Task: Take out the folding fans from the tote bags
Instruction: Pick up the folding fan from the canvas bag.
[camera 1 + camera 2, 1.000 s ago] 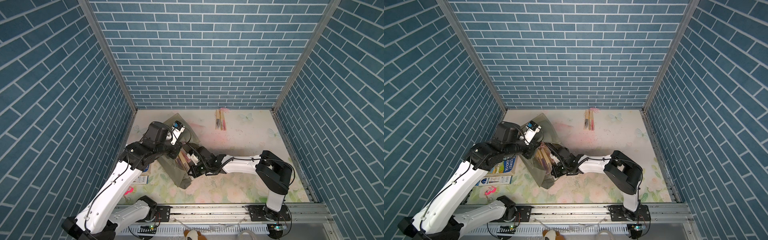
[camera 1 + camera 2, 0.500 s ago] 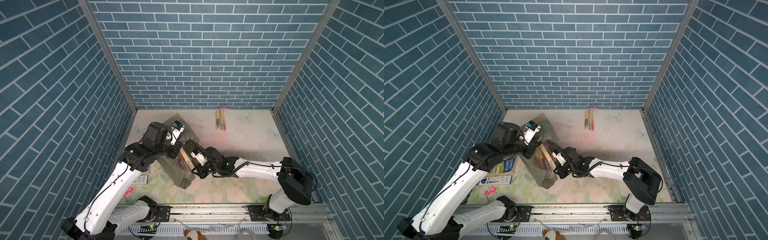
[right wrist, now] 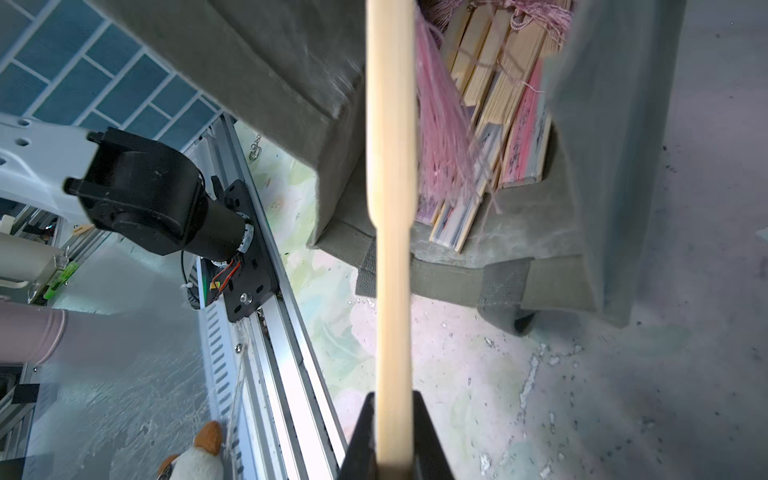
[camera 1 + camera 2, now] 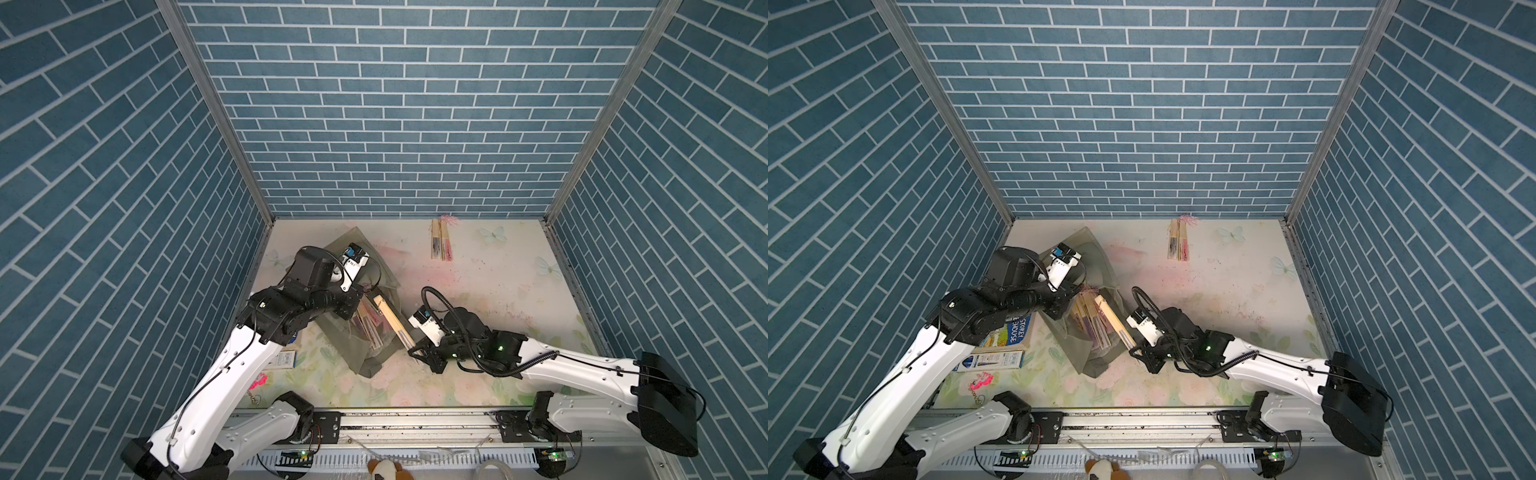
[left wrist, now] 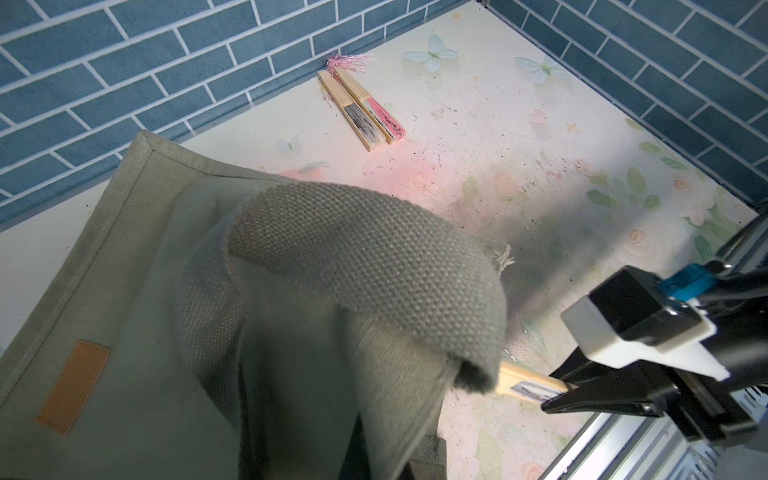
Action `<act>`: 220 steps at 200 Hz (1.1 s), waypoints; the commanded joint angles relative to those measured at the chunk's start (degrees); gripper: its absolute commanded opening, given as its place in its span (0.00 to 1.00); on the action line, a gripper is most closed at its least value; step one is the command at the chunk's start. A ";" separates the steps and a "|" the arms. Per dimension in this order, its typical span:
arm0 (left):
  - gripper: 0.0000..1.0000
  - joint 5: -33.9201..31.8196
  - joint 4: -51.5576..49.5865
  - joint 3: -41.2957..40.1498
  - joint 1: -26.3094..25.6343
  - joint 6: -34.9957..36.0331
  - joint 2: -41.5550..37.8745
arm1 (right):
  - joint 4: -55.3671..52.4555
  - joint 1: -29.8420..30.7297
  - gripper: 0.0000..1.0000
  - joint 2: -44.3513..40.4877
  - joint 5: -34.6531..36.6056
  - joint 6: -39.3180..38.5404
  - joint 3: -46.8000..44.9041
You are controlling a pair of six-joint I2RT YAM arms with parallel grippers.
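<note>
— What is gripped by the right gripper (image 4: 411, 347)?

— A fan (image 4: 392, 322) is pinched at its printed end. The jaws are closed tight on it.

— Has it been moved?

— Yes. A second ago the gripper was pushed into the mouth of the bag (image 4: 368, 363). Now it has been pulled back, and the fan has been drawn part of the way out. Its far end is still over the bag's mouth.

— And the left gripper (image 4: 360, 296)?

— Its fingers are hidden under cloth. It is clenched, and the top edge of the bag is held up by it, just as before.

— Where are the other fans (image 4: 1090, 328)?

— A bundle is still packed inside the bag, with pink tassels seen among the sticks. On the table (image 4: 490, 282), two fans (image 5: 361, 112) are laid side by side near the back wall, well apart from the bag. They have not been moved.

— Is anything else seen?

— A blue book (image 4: 1013, 328) is laid just beside the bag, partly hidden under the left arm.
</note>
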 commanded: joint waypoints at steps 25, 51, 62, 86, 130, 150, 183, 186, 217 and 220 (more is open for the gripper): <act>0.00 -0.86 2.07 -1.51 -0.07 -0.60 -0.78 | -7.02 -0.09 0.00 -10.81 0.39 -4.07 -3.36; 0.00 -0.93 2.56 -2.18 -0.06 -0.67 -0.91 | -9.27 -0.12 0.00 -16.20 -1.63 -4.60 -4.17; 0.00 -0.68 2.87 -2.40 -0.07 -0.85 -0.87 | -9.65 -0.12 0.00 -18.04 -2.30 -4.18 -4.63; 0.00 -0.27 3.53 -3.66 -0.05 -1.23 -1.13 | -10.33 -0.10 0.00 -22.59 -2.68 -2.80 -6.00; 0.00 -0.33 4.06 -4.77 -0.09 -1.14 -1.14 | -13.31 -0.12 0.00 -28.83 1.85 -3.13 -6.78; 0.00 -0.63 4.16 -5.12 0.00 -0.95 -1.29 | -11.51 -0.16 0.00 -30.35 4.78 -3.21 -6.42; 0.00 -0.71 4.55 -5.99 -0.05 -1.01 -1.83 | -13.13 -2.34 0.00 -26.36 14.34 -4.91 -1.32; 0.00 -0.71 4.53 -6.08 -0.05 -1.02 -1.83 | -13.05 -3.15 0.00 -25.45 14.17 -5.12 -0.65; 0.00 -0.48 4.84 -6.36 -0.04 -1.05 -1.86 | -10.17 -11.74 0.00 -18.29 10.02 -5.92 4.36; 0.00 -0.38 4.84 -6.36 -0.01 -1.16 -1.84 | -10.11 -12.64 0.00 -17.33 9.89 -5.98 5.11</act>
